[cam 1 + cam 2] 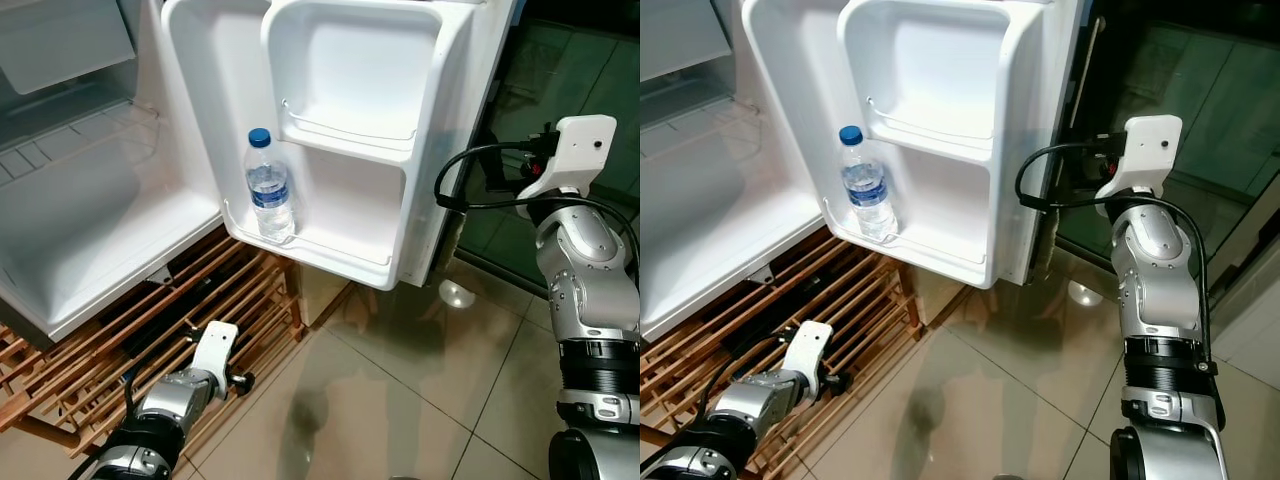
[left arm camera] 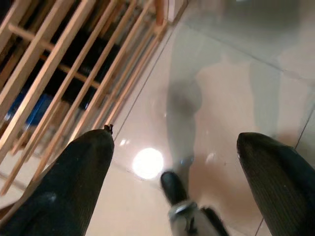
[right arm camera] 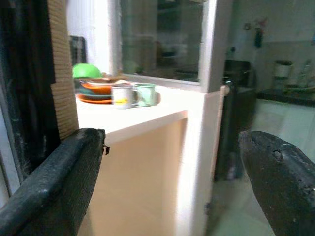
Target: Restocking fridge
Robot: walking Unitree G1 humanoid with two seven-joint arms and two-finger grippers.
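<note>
Bottle (image 1: pixel 268 186) is standing upright in the fridge door (image 1: pixel 340 130); I'm holding both pincers open and empty, left pincer (image 2: pixel 172 172) lower, right pincer (image 3: pixel 172 167) beyond the door's edge.

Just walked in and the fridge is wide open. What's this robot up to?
It is restocking a small fridge, whose door stands open. One water bottle with a blue cap stands upright in the door's lower shelf. Neither gripper holds anything now: the left gripper is open, low over the tiled floor beside a wooden rack, and the right gripper is open too, raised to the right of the door.
</note>
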